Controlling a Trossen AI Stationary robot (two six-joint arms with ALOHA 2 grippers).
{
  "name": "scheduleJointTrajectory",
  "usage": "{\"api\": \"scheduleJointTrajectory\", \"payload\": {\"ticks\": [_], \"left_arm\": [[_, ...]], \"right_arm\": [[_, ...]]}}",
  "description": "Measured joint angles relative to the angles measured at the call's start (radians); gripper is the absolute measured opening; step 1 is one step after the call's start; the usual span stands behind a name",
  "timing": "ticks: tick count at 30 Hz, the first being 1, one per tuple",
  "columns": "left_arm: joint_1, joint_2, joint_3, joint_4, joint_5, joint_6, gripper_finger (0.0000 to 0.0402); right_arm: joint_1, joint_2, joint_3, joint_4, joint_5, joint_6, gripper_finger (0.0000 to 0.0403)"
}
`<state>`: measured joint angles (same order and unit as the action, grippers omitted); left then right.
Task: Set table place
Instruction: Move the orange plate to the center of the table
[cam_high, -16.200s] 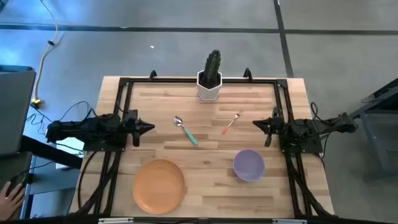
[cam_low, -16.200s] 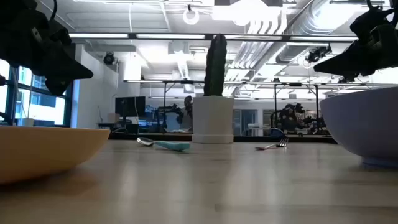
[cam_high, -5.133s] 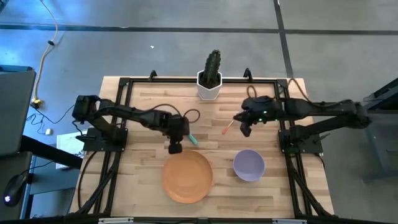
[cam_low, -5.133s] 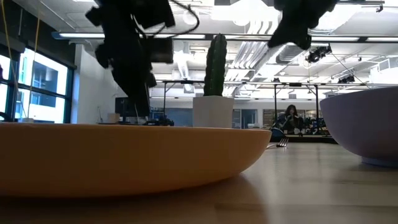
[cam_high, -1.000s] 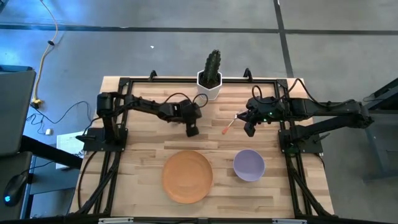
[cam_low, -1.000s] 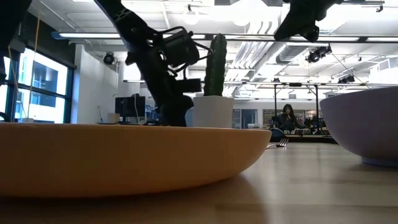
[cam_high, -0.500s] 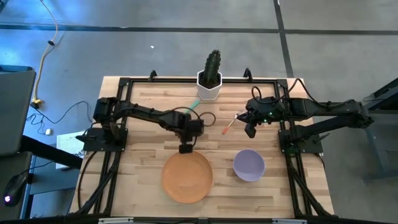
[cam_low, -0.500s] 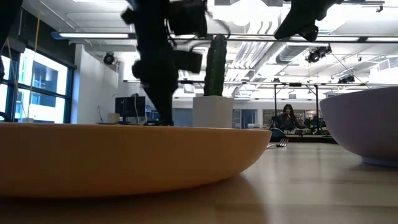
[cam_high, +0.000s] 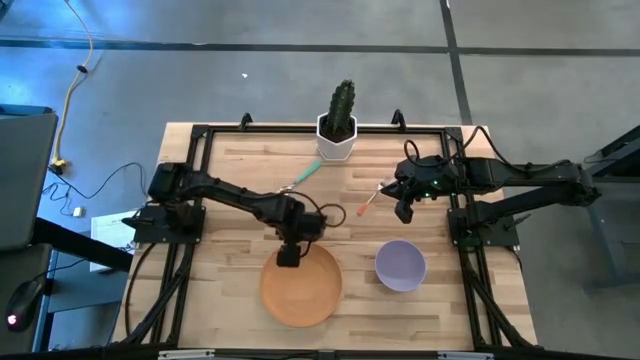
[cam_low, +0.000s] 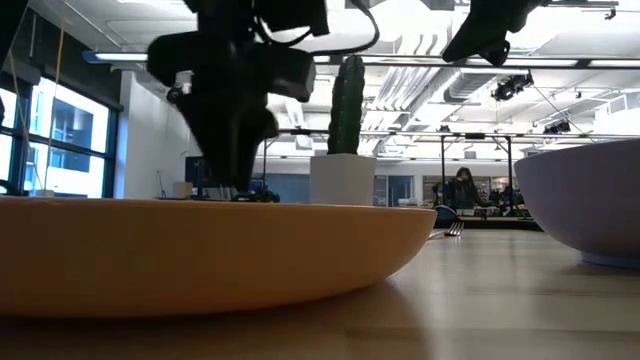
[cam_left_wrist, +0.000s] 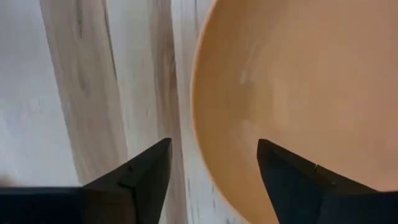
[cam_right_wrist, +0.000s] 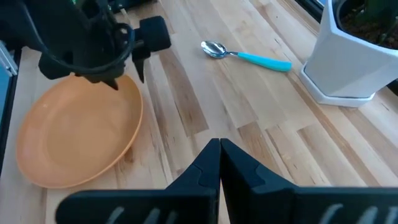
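The orange plate (cam_high: 300, 285) lies near the table's front, with the lilac bowl (cam_high: 400, 265) to its right. My left gripper (cam_high: 287, 257) hangs open over the plate's far rim (cam_left_wrist: 200, 118), one finger above the wood and one above the plate. The teal-handled spoon (cam_high: 305, 172) lies flat beside the cactus pot (cam_high: 338, 140). The orange-handled fork (cam_high: 368, 200) lies on the wood, left of my right gripper (cam_high: 403, 208). That gripper is shut, holds nothing, and sits high above the table (cam_low: 490, 30).
The white pot with the cactus (cam_right_wrist: 354, 56) stands at the far edge's middle. A black rail frame (cam_high: 200, 135) runs around the wooden table. Bare wood lies between plate and spoon (cam_right_wrist: 245, 56) and at the table's near left.
My left gripper has moved from the left side of the table, by the left rail, rightward and toward the near edge. It now hangs over the plate's far rim. The spoon now lies beside the pot. My right gripper has risen and moved inward.
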<state>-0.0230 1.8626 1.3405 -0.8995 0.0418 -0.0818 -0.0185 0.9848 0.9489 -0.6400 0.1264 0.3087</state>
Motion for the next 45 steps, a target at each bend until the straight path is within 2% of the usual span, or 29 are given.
{"api": "scheduleJointTrajectory", "payload": {"ticks": [6, 15, 18, 21, 29, 33, 37, 41, 45], "left_arm": [[-0.002, 0.000, -0.038, 0.032, -0.047, -0.037, 0.0231], [-0.004, 0.000, -0.127, 0.153, 0.014, -0.081, 0.0223], [-0.002, 0.000, -0.132, 0.164, 0.000, -0.084, 0.0200], [-0.003, 0.016, -0.132, 0.183, 0.000, -0.087, 0.0162], [-0.002, 0.060, -0.129, 0.224, 0.038, -0.121, 0.0018], [0.011, 0.060, -0.128, 0.277, -0.008, -0.174, 0.0022], [0.063, 0.062, -0.101, 0.283, -0.052, -0.227, 0.0006], [0.116, 0.062, -0.087, 0.278, -0.110, -0.240, 0.0012], [0.164, 0.062, -0.085, 0.275, -0.091, -0.227, 0.0004]], "right_arm": [[0.000, 0.000, 0.000, 0.000, -0.006, -0.003, 0.0000], [0.000, 0.000, 0.000, 0.000, -0.006, 0.000, 0.0000], [0.000, 0.000, 0.000, 0.001, -0.006, 0.000, 0.0000], [0.000, 0.000, 0.000, 0.001, -0.006, 0.004, 0.0000], [0.000, 0.000, 0.000, 0.023, -0.006, 0.004, 0.0000], [0.000, 0.000, 0.000, 0.024, -0.006, 0.007, 0.0000], [0.000, 0.000, 0.000, 0.024, -0.006, 0.017, 0.0000], [0.000, -0.001, 0.000, 0.024, -0.006, 0.027, 0.0000], [0.000, -0.001, 0.000, 0.024, -0.006, 0.027, 0.0000]]}}
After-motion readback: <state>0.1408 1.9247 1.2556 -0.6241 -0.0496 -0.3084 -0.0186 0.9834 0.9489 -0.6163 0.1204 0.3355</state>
